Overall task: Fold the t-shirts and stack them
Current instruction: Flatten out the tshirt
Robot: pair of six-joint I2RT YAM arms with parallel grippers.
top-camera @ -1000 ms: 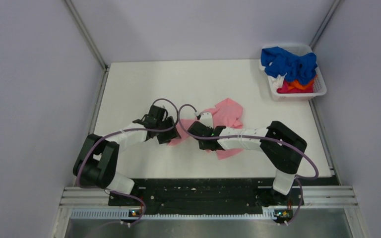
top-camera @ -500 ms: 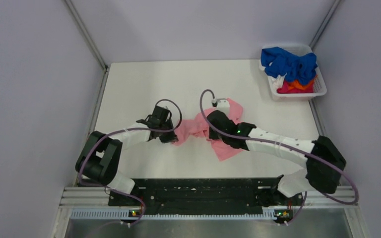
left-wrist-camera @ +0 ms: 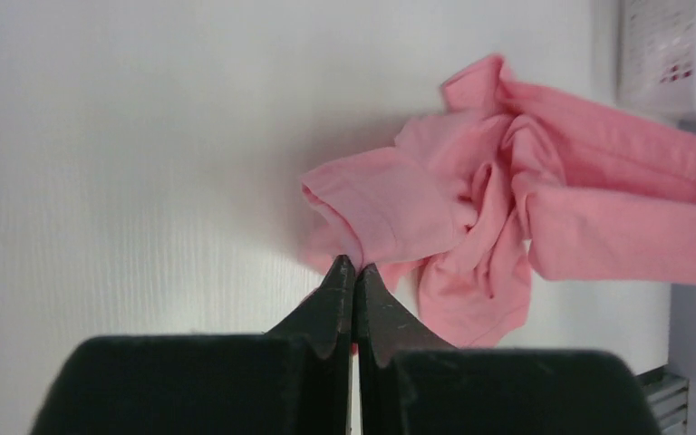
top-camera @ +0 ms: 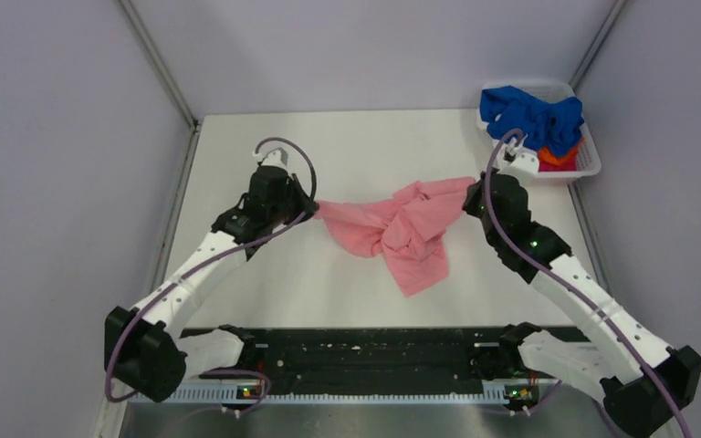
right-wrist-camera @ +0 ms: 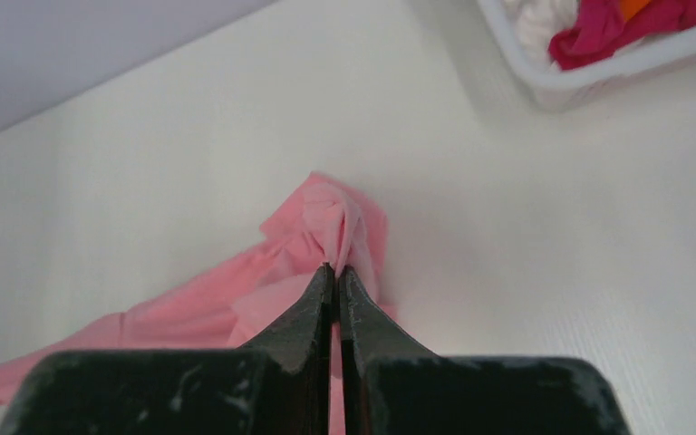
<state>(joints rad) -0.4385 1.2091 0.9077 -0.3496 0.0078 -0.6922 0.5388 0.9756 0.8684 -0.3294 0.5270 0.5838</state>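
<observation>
A salmon-pink t-shirt (top-camera: 402, 228) hangs bunched and stretched between my two grippers above the middle of the table. My left gripper (top-camera: 313, 206) is shut on its left end, with cloth pinched at the tips of the gripper (left-wrist-camera: 355, 267) and the t-shirt (left-wrist-camera: 507, 208) trailing off to the right. The right gripper (top-camera: 468, 190) is shut on the opposite end, a fold of the t-shirt (right-wrist-camera: 331, 227) caught at its tips (right-wrist-camera: 335, 269). A loose flap droops toward the near side. A royal blue t-shirt (top-camera: 529, 114) lies over an orange one (top-camera: 561, 157) in the basket.
The white plastic basket (top-camera: 588, 170) stands at the table's far right corner, just behind my right wrist; its rim (right-wrist-camera: 598, 77) shows a red cloth (right-wrist-camera: 598, 27) inside. Grey walls close in on the left, back and right. The arm bases sit along the near edge.
Both grippers closed on the pink t-shirt, lifted and pulled apart, left going mainly up and right going far-right toward the basket. The shirt went from a heap to a stretched band.
</observation>
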